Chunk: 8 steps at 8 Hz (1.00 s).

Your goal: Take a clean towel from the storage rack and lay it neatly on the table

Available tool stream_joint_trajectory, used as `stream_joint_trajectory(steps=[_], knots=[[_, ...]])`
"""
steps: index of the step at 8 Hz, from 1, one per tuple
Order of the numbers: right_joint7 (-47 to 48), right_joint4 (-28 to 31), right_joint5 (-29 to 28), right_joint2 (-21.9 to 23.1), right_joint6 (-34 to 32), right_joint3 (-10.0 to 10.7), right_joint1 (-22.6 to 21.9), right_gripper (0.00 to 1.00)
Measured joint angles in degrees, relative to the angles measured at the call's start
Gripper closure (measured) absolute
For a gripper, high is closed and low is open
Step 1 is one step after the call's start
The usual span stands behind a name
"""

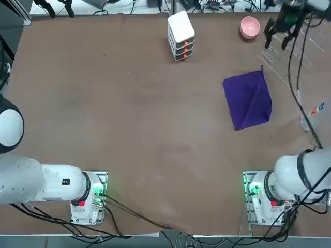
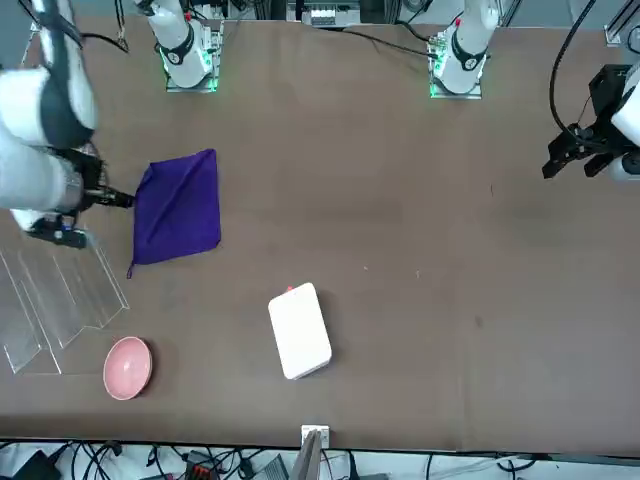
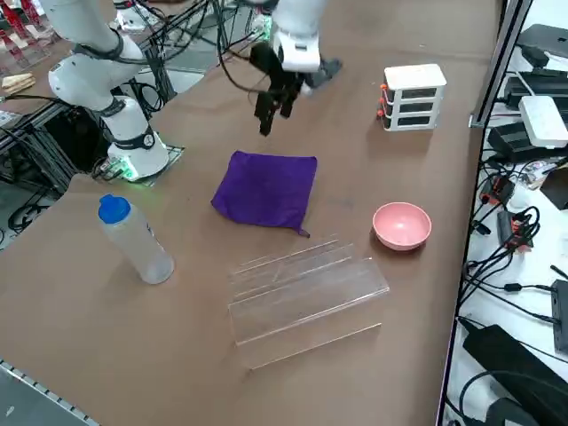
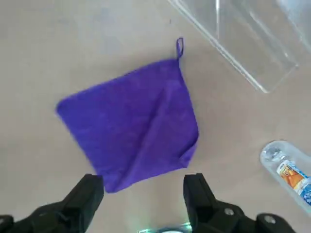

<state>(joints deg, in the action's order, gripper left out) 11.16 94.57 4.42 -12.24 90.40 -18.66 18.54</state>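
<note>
Towel (image 1: 248, 100) flat on table (image 1: 114, 113), beside storage rack (image 3: 306, 291)

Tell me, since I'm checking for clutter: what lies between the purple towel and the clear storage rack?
Nothing: the right side view shows only bare table between the towel and the storage rack. The open right gripper hangs above.

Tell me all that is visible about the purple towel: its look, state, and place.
The towel is a deep purple, thin soft cloth, roughly square, with a small loop at one corner. It lies flat on the brown table, with a diagonal crease and one corner slightly turned up. It sits apart from the clear storage rack. The right gripper hovers open above, not touching it.
</note>
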Motion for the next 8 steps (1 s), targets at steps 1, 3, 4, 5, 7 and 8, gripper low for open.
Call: stream_joint_trajectory(steps=[1,3,4,5,7,8], knots=[[-1.04,-2.61,-0.81,0.02,-1.55,0.00,0.57,0.00],[-1.42,-3.52,-3.04,0.04,-0.85,-0.24,0.56,0.00],[-1.47,-3.82,-3.21,1.06,-0.24,-0.41,0.03,0.00],[-1.68,-3.91,-3.45,3.63,0.11,1.12,-1.80,0.00],[-5.84,-2.65,-4.35,11.47,-0.29,12.30,-12.09,0.00],[-6.85,-0.66,-4.41,14.91,-0.40,15.31,-15.12,0.00]])
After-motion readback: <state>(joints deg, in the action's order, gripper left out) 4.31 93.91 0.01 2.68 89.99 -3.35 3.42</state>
